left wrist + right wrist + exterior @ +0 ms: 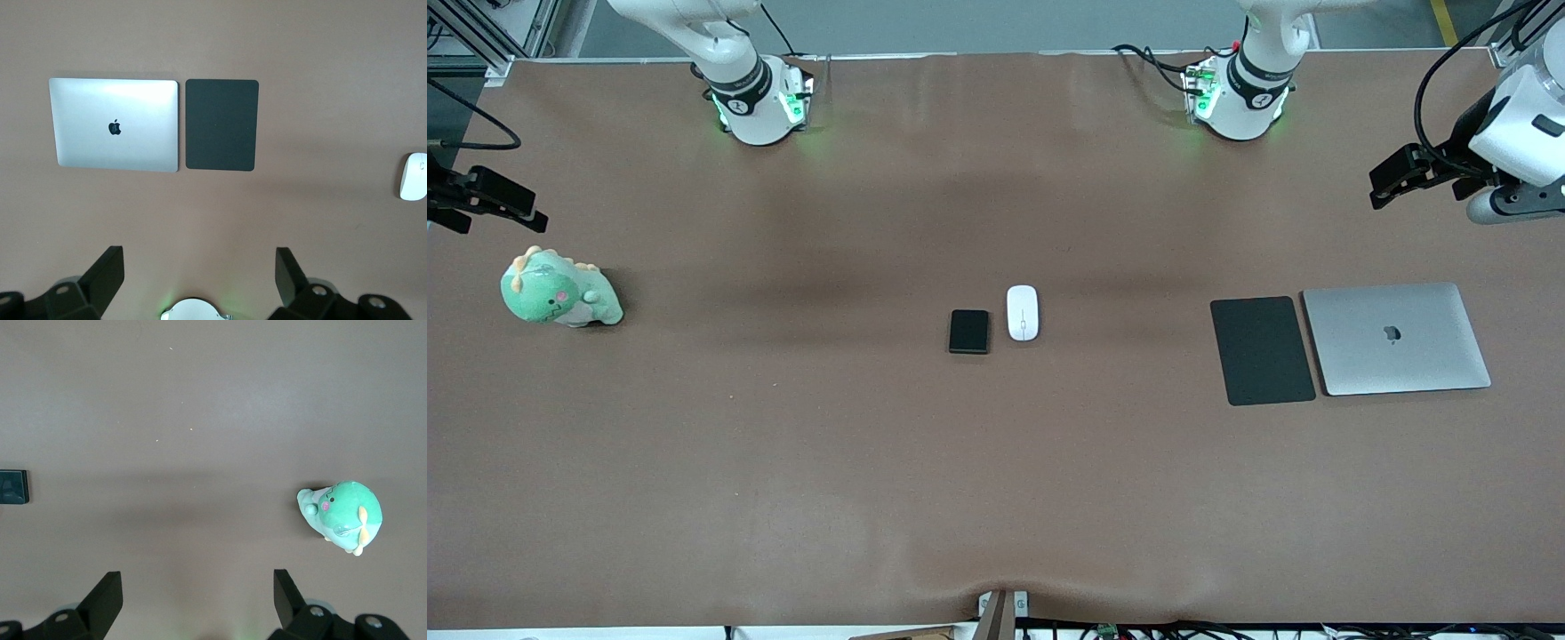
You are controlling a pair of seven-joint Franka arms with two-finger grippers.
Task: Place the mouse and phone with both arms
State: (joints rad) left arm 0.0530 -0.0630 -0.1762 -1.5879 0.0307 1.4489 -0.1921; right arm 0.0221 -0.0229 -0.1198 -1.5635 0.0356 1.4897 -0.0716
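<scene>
Front view: laptop (1396, 338) w/ Apple logo.

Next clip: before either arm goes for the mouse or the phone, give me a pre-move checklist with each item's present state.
1. Left gripper open and empty, up over the left arm's end of the table: ok.
2. Right gripper open and empty, up over the right arm's end: ok.
3. Mouse free on the table, nothing on it: ok.
4. Phone flat beside the mouse, a gap between them: ok.
5. Black mat beside the closed laptop, nothing on it: ok.
6. Plush dinosaur well apart from mouse and phone: ok.
</scene>
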